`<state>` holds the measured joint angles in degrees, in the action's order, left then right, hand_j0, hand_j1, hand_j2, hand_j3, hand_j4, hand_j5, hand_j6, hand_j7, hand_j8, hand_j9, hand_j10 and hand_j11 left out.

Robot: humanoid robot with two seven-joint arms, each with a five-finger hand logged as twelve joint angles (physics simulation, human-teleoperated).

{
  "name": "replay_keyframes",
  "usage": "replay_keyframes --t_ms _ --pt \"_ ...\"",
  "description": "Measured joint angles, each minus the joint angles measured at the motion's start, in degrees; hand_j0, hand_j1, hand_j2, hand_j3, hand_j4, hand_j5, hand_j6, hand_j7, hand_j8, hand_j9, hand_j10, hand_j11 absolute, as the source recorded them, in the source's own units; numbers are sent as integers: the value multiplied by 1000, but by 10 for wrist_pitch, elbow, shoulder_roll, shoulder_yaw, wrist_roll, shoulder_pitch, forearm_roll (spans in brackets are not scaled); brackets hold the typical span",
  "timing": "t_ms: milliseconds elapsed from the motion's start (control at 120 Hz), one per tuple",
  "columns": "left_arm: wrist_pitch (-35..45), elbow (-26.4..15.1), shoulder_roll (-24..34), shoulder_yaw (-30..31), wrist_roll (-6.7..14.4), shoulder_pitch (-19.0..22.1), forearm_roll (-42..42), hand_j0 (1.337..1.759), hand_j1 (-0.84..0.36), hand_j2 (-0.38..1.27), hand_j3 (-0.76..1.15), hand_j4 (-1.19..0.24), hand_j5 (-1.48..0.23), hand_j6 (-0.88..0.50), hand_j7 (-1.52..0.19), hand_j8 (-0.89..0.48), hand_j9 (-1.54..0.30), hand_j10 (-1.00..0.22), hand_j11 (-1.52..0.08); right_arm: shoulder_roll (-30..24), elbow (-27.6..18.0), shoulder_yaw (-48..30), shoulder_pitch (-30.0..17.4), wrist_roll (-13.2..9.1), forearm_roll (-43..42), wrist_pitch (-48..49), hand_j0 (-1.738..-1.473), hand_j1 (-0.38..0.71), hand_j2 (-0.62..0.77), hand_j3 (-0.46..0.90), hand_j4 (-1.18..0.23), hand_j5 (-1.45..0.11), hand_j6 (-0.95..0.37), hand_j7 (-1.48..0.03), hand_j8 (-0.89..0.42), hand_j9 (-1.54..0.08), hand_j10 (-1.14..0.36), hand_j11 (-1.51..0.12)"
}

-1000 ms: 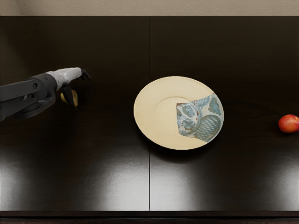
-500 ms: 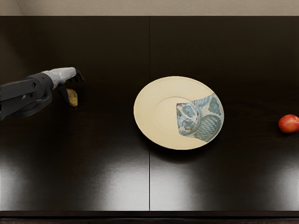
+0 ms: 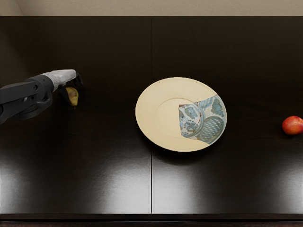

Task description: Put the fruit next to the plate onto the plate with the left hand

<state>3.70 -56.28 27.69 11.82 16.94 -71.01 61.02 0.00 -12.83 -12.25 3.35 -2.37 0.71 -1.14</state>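
Observation:
A cream plate (image 3: 161, 111) with a blue patterned patch on its right side lies in the middle of the dark table. Far to its left lies a small yellow-brown fruit (image 3: 72, 95), apart from the plate. My left hand (image 3: 71, 91) comes in from the left edge and sits over this fruit. Its dark fingers (image 3: 77, 78) are curled around the fruit, which shows between them, low at the table surface. A red fruit (image 3: 292, 125) rests near the right edge, also apart from the plate. The right arm is out of view.
The dark glossy table (image 3: 94, 165) has a thin seam running front to back through its middle. Its back edge meets a pale wall at the top of the view.
The left hand's fingers, spread a second ago, have drawn in and closed around the yellow-brown fruit. The hand shifted slightly left. Plate and red fruit have not moved.

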Motion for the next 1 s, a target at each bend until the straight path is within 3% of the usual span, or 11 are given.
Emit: replay_keyframes --t_ms 175,483,625,792,917,975,1000 --pt "-1 0 -4 7 1 -2 -3 1658 -268 85 0 -445 -579 -446 -579 -426 -581 -443 -582 0 0 0 0 0 0 0 -1658 -314 -6 0 -29 -38 -29 -38 -29 -38 -29 -38" --pt "-2 7 -12 12 5 -1 0 1651 -376 217 0 -482 -627 -450 -636 -372 -654 -467 -653 0 0 1 0 0 0 0 -1658 -314 -6 0 -29 -38 -29 -38 -29 -38 -29 -38" --pt "-3 16 -15 16 6 -1 4 1639 -357 167 0 -491 -655 -437 -692 -345 -712 -459 -709 0 0 1 0 0 0 0 -1658 -314 -6 0 -29 -38 -29 -38 -29 -38 -30 -38" --pt "-2 19 -15 22 6 -1 6 1631 -470 302 1 -512 -671 -370 -729 -288 -754 -462 -753 0 0 1 1 0 0 0 -1658 -314 -6 0 -29 -38 -29 -38 -29 -38 -30 -38" --pt "-2 20 -16 24 7 -1 8 1627 -491 326 1 -528 -673 -337 -730 -273 -761 -465 -758 0 0 1 1 0 0 0 -1658 -314 -6 0 -29 -38 -29 -38 -29 -38 -30 -38" --pt "-2 21 -16 25 7 -2 8 1628 -526 398 1 -536 -681 -338 -728 -270 -761 -465 -755 0 0 1 1 0 0 0 -1658 -314 -6 0 -29 -38 -29 -38 -29 -38 -30 -38" --pt "-2 21 -15 25 6 -2 7 1632 -553 596 1 -548 -670 -356 -717 -283 -752 -479 -748 0 0 1 1 0 0 0 -1658 -314 -6 0 -29 -38 -29 -38 -29 -38 -30 -38"
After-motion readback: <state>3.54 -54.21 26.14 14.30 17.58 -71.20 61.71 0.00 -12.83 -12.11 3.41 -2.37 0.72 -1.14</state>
